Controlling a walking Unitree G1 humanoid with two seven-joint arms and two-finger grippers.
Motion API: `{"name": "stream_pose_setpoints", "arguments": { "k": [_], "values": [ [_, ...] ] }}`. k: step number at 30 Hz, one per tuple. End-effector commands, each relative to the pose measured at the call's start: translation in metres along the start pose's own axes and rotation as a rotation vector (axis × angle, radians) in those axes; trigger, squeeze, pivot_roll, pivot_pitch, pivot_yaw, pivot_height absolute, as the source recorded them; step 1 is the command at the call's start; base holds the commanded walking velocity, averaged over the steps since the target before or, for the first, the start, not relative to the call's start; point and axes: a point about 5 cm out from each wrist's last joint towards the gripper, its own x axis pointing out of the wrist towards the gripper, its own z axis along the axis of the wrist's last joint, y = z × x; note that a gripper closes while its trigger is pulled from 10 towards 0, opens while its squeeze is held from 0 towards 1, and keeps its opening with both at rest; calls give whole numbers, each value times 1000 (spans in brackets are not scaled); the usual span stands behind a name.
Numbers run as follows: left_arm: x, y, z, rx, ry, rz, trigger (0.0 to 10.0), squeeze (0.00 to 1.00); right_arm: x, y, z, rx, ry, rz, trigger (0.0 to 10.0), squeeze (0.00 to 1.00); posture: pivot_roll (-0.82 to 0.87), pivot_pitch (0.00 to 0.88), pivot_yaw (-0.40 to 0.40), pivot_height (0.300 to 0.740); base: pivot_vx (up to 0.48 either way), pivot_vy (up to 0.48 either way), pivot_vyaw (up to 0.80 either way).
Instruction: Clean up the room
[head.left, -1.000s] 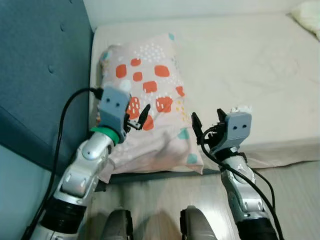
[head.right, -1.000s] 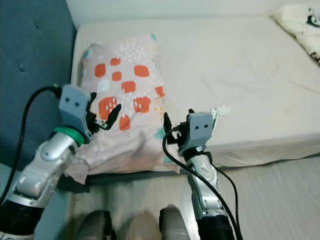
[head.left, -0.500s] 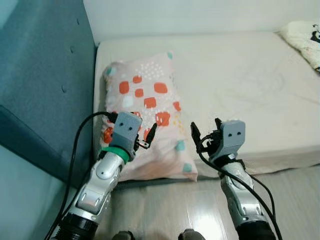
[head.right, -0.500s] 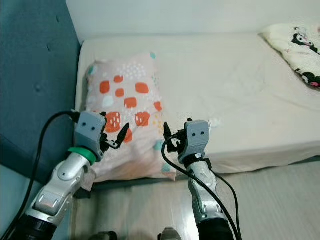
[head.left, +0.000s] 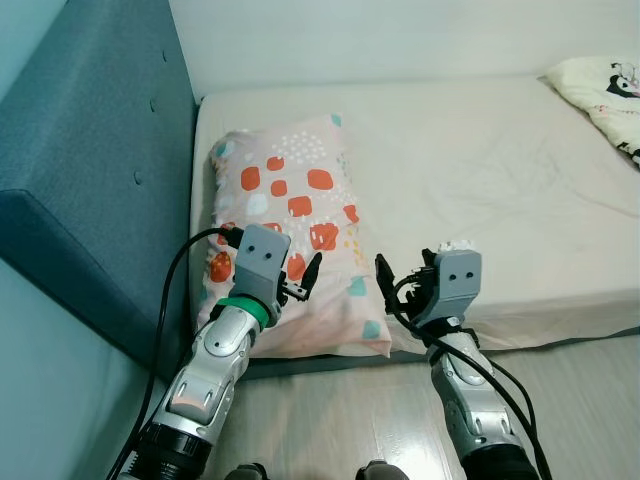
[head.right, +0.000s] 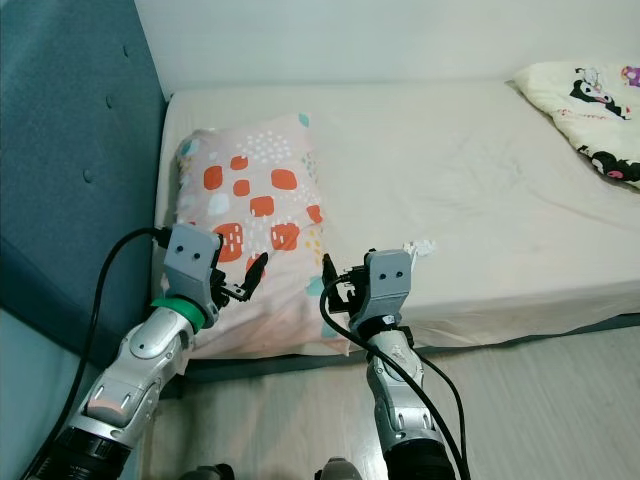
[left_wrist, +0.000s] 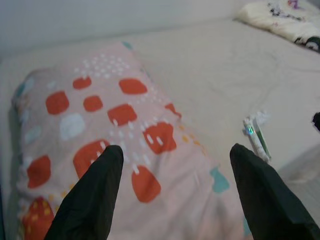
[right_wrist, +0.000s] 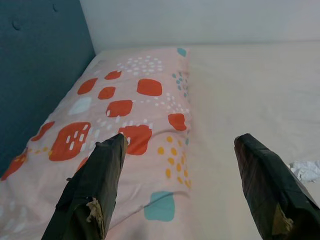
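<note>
On the cream mattress (head.left: 520, 170), against the padded blue headboard (head.left: 90, 180), lies a pale pink pillow printed with orange-red blocks, white dots and teal patches (head.left: 290, 230). Its near end reaches the mattress's front edge, above the light wood floor (head.left: 590, 390).

The left gripper (head.left: 300, 280) hovers just over the pillow's near end, its two long black fingers spread wide and holding nothing. In the left wrist view the fingers (left_wrist: 90, 200) frame the pillow's patterned cover, which lies straight ahead of them and apart from both tips.

The right gripper (head.left: 405, 282) hangs beside the pillow's near right corner, over the bare sheet at the mattress edge. Its fingers are also spread wide and empty. In the right wrist view the pillow runs ahead between the fingers (right_wrist: 95, 190), and the plain sheet stretches ahead of the other finger.

A small crumpled white scrap (head.right: 418, 247) lies on the sheet just behind the right gripper's grey housing, near the front edge.

At the far right end of the mattress rests a cream pillow with black-and-white cartoon prints (head.right: 585, 105), well apart from both grippers.
</note>
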Motion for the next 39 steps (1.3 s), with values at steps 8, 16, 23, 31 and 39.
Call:
{"name": "stream_pose_setpoints", "arguments": {
  "k": [8, 16, 23, 31, 39],
  "values": [
    [2, 1, 0, 123, -35, -37, 10000, 0, -5, 0, -9, 51, 30, -17, 10000, 0, -27, 75, 22, 740, 0, 0, 0],
    [2, 1, 1, 139, -63, -31, 10000, 0, -5, 0, -10, 46, 35, -11, 10000, 0, -28, 76, 18, 740, 0, 0, 0],
    [2, 3, 2, 147, -75, -18, 10000, 0, -6, -1, -11, 44, 41, -13, 10000, 0, -26, 83, 21, 740, 0, -374, 0],
    [2, 4, 1, 149, -77, -14, 10000, 0, -7, 0, -12, 50, 41, -12, 10000, 0, -25, 86, 24, 740, 0, -403, 0],
    [3, 6, 1, 154, -79, -6, 10000, 0, -6, 5, -11, 69, 31, 10, 10000, 0, -23, 86, 27, 740, 0, -398, 0]
  ]
}}
